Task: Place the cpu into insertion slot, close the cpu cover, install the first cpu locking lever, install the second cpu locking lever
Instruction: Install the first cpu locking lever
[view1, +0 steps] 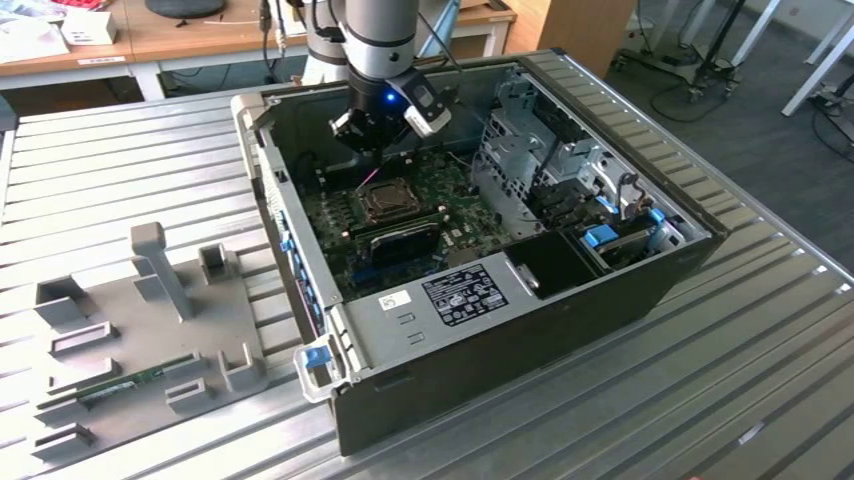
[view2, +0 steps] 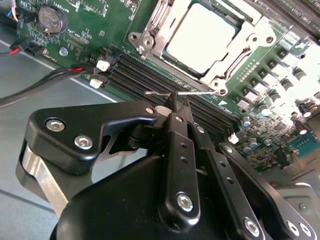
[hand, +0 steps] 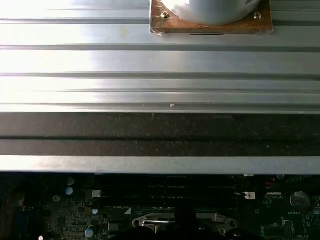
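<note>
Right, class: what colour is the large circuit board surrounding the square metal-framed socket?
The circuit board is green, seen best in the second wrist view.

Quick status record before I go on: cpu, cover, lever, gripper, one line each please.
cpu: lying flat, showing through the cover's window
cpu cover: down over the chip
locking lever: thin wire rod between the cover and the memory slots
gripper: fingers together, tips at the lever; grip itself cannot be confirmed
case: open, on the ribbed metal table
</note>
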